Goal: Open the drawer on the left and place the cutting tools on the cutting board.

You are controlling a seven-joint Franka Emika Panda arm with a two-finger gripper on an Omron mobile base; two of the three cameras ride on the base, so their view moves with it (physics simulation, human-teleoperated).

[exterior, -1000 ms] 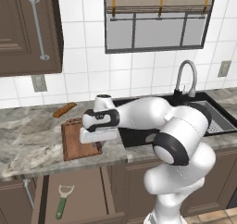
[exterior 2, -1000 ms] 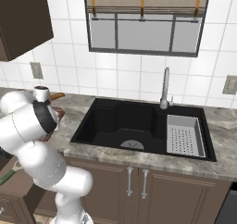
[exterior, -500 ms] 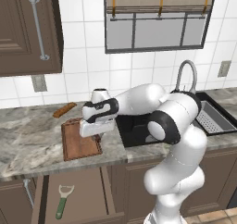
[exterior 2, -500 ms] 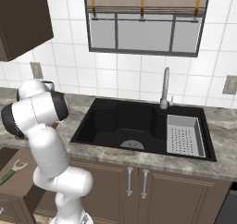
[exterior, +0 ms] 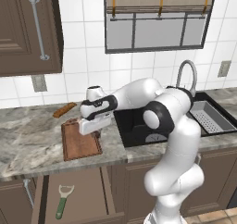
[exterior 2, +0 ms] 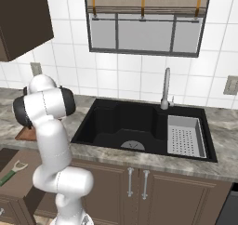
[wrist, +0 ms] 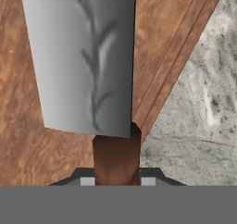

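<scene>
**Nearly Down: Cleaver Over the Board**

Seen from largest to smallest: one counter (exterior: 28, 140), one sink (exterior 2: 139, 124), one open drawer (exterior: 83, 197), one board (exterior: 79, 142), two cutting tools. Gripper (exterior: 94, 125) poised over board, jaws pinching brown handle of grey cleaver (wrist: 85, 56), blade hanging above wood close to board's grooved edge. Peeler (exterior: 63, 201) lying in drawer, not yet fetched. Bread stick (exterior: 64, 109) resting on counter behind board.

Risks, as judged: released from this spot, blade could land half off board's edge and tip onto stone; let go while tilted, could slide. Drawer standing open below counter edge, so a slipped cleaver might drop back in.
</scene>
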